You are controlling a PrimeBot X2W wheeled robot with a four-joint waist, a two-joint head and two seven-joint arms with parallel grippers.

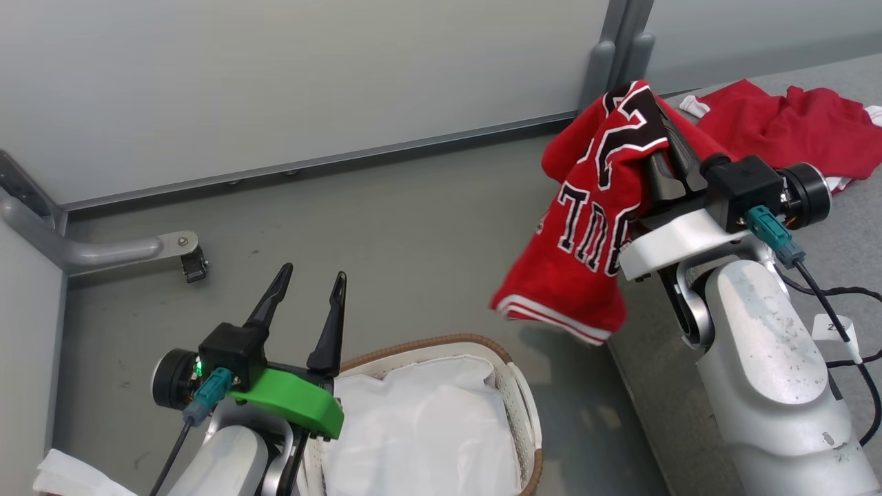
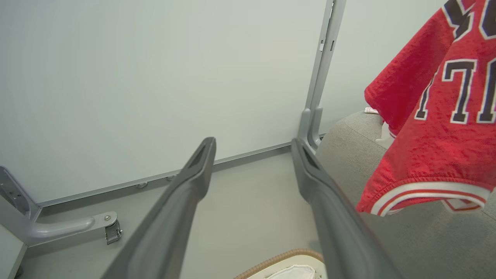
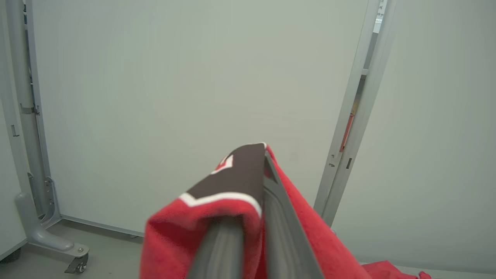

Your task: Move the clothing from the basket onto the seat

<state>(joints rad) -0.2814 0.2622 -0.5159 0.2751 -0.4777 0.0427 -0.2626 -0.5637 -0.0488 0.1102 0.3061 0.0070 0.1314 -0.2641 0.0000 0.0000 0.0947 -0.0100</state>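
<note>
Biggest on my screens are the pale grey partition panels (image 1: 310, 83) across the back, joined by a metal post, and below them the smooth grey floor (image 1: 413, 241). Along the right runs the large grey fabric sofa seat (image 1: 858, 234), its rounded front corner reaching toward the partition post in the left wrist view (image 2: 407, 240). The red jersey with black white-edged lettering (image 1: 586, 241) hangs in the air over the seat's near edge, draped across the fingers of my right claw (image 1: 665, 138), which is clamped on a fold of it. Its white-striped hem dangles lowest, beside the seat's side, and I cannot tell whether it touches the fabric. In the right wrist view, the cloth (image 3: 170, 236) drapes over the left finger of that claw (image 3: 263, 162), while the right finger is mostly bare. The red shorts with white trim (image 1: 792, 131) lie crumpled on the seat beyond the right claw, well apart from the basket. The small oval cream perforated basket with a brown woven rim (image 1: 427, 342) stands on the floor at the lower middle, its white cloth liner (image 1: 427, 420) rumpled inside. My left claw (image 1: 312, 273) hovers just left of the basket, fingers spread wide and holding nothing, pointing toward the wall (image 2: 252, 142). Smallest is a black caster (image 1: 194, 265) on a grey metal foot at far left.
</note>
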